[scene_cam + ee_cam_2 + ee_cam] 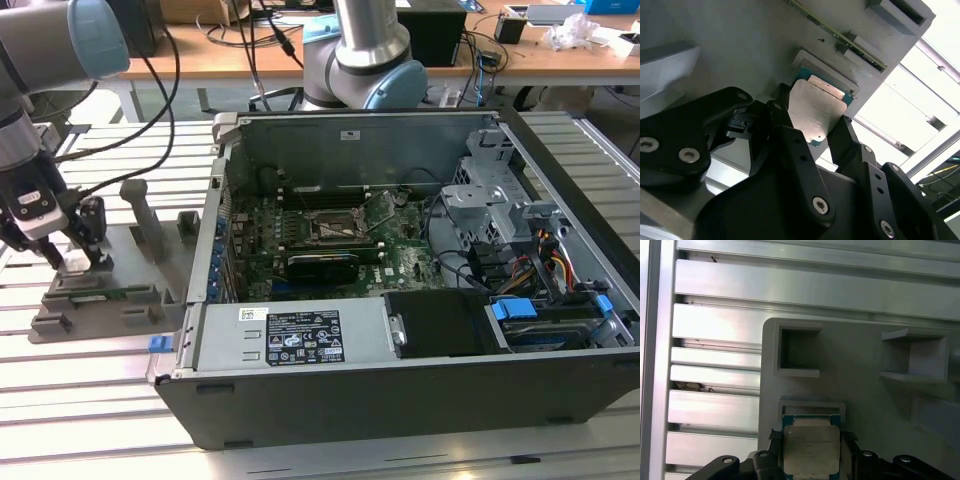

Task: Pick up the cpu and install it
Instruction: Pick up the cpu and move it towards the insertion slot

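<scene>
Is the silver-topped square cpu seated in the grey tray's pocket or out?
Out: the silver-topped cpu is just above the raised pocket frame of the grey tray, gripper holding it.

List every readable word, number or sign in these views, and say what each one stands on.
None of the text here can be read.
Black label on the computer case: white print and symbols, too small to read.
White sticker beside it: too small to read.
cpu top, first wrist view: faint markings, blurred.
</scene>
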You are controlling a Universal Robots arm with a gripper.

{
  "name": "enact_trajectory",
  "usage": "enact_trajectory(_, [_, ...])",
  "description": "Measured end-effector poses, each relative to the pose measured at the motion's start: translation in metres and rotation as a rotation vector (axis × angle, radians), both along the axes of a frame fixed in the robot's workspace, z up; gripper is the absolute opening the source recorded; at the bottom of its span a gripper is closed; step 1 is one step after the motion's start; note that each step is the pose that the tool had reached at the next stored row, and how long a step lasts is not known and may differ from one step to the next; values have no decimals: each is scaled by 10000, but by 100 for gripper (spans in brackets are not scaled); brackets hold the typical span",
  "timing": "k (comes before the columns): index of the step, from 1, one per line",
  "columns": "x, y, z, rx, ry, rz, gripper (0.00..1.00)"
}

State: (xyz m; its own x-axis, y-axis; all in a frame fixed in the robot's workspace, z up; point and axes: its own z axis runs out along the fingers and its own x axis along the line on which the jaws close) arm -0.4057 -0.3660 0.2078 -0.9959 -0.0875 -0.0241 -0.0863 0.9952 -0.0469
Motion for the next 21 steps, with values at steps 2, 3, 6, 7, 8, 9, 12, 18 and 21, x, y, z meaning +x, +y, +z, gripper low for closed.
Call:
enact_trajectory(2, [0, 0, 48, 0, 1, 0, 55])
enact_trajectory(3, [0, 0, 64, 0, 0, 1, 55])
enact_trajectory(6, [0, 0, 97, 0, 0, 0, 55])
enact_trajectory(7, [0, 0, 108, 1, 0, 0, 55])
enact_trajectory(8, [0, 0, 118, 0, 0, 0, 55])
enact_trajectory(9, [0, 0, 128, 0, 1, 1, 55])
enact_trajectory(12, [0, 0, 156, 0, 0, 1, 55])
enact_trajectory(18, [0, 0, 253, 0, 0, 1, 55])
enact_trajectory(21, [0, 0, 306, 0, 0, 1, 55])
